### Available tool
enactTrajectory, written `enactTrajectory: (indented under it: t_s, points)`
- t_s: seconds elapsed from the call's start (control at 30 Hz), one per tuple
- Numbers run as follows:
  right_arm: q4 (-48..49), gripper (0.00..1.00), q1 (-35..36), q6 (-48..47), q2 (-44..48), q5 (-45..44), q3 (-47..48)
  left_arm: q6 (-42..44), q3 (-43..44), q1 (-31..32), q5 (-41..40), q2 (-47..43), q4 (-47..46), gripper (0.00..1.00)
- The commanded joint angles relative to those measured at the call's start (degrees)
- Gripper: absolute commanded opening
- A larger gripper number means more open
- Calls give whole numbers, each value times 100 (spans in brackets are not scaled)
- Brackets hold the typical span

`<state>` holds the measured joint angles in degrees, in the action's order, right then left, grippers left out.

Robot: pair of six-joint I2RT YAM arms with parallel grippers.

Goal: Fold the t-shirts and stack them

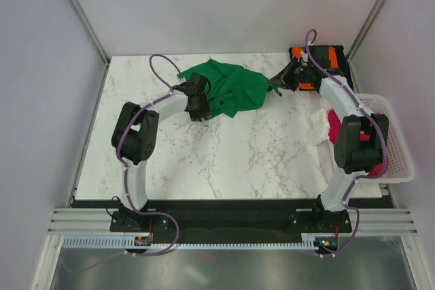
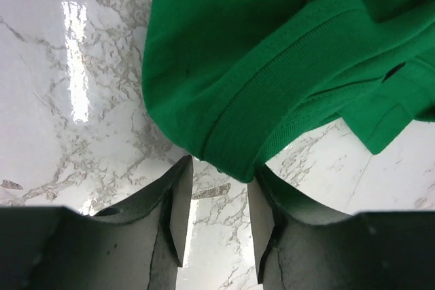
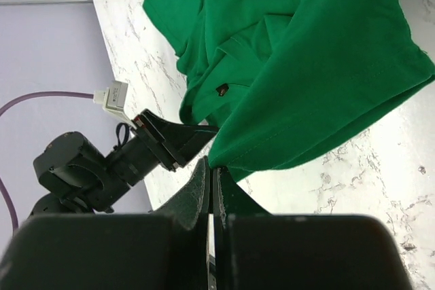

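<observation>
Green shirt (image 1: 234, 89) lies between grippers, long axis left-right; right gripper (image 3: 212, 164) clamped on hem, left gripper (image 2: 221, 168) apart at edge.

1. Left arm (image 1: 134, 181): white tubular links joined by bulky black joint housings (image 1: 136, 134).
2. Right arm (image 1: 336, 188): the same white links and black housings.
3. Purple cable (image 1: 158, 59): a thin lead looping along each arm, ending in a white connector (image 3: 112, 95) at the left wrist.
4. Bases (image 1: 129, 221): black blocks with cable loops beside them.
5. Left fingers (image 2: 170, 212): dark, matte, wedge-shaped, with paler inner faces.
6. Right fingers (image 3: 198, 185): black, tapering to thin tips.
</observation>
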<state>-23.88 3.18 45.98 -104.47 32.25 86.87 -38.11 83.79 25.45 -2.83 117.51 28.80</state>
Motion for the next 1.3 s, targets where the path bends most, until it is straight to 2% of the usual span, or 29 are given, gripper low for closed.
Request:
enactTrajectory:
  t_s: [0.0, 0.13, 0.23, 0.27, 0.37, 0.5, 0.67, 0.77, 0.87, 1.1, 1.27]
  points:
    - [217, 0, -45, -124, 304, 150, -109, -162, 120, -40, -60, 280, 3, 44]
    - [217, 0, -63, -168, 339, 168, -232, -162, 243, -75, -7, 395, -6, 39]
    - [217, 0, -81, -203, 383, 185, -319, -136, 322, -93, 80, 500, 3, 26]
    - [226, 0, -98, -203, 392, 185, -346, -127, 331, -93, 98, 501, 3, 18]
    - [217, 0, -116, -177, 471, 211, -460, -30, 296, -93, 160, 378, 3, 2]
    - [208, 0, -151, 77, 629, 203, -662, 119, -19, -102, -15, -377, 64, 2]
    - [129, 0, -274, 656, 813, 343, -917, 321, -47, -128, -112, -1807, 660, 2]
    - [94, 0, -292, 921, 954, 449, -751, 479, 400, -225, -42, -2554, 1336, 2]
    - [-29, 0, -608, 1114, 1200, 449, -487, 681, 1129, -365, -104, -3031, 1995, 2]
    - [-740, 0, -1073, 1186, 1771, 273, -179, 1243, 3737, -936, -139, -3375, 3535, 2]
    - [-1075, 0, -1416, 1264, 2254, 588, -636, 1359, 4146, -1385, -42, -3656, 4011, 2]
